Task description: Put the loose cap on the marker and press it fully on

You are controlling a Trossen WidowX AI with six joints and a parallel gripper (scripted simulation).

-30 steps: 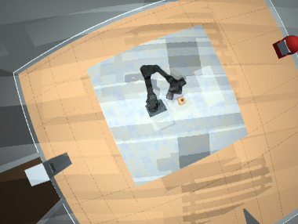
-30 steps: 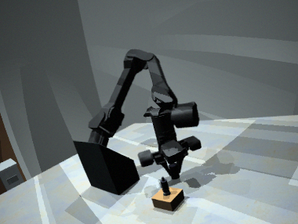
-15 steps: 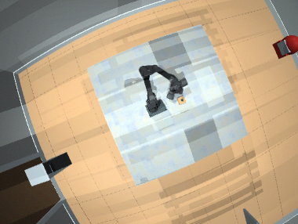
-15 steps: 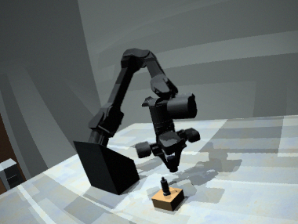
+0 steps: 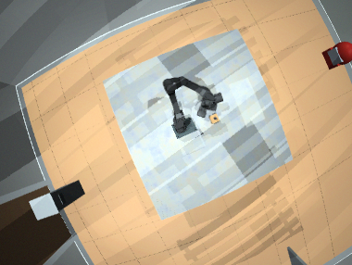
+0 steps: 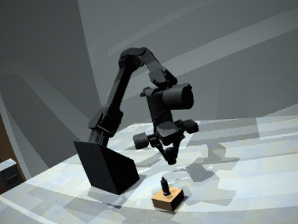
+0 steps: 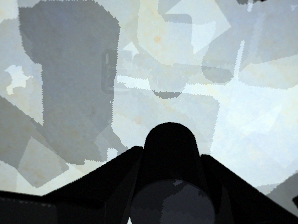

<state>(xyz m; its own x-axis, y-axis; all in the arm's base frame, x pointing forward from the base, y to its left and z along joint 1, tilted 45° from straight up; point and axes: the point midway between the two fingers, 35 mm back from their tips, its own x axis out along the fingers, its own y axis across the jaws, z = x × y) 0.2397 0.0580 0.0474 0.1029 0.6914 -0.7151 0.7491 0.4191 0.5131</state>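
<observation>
A dark marker stands upright in an orange holder block on the pale table. My gripper is shut on the dark round cap and holds it in the air, a little above and behind the marker's tip. In the wrist view the cap fills the lower middle between the two dark fingers, and the marker and the block are out of sight. In the top view the gripper sits just behind the block, slightly to the left.
The arm's dark base stands on the table left of the block. A red object and a black-and-white box sit on the orange floor, far from the table.
</observation>
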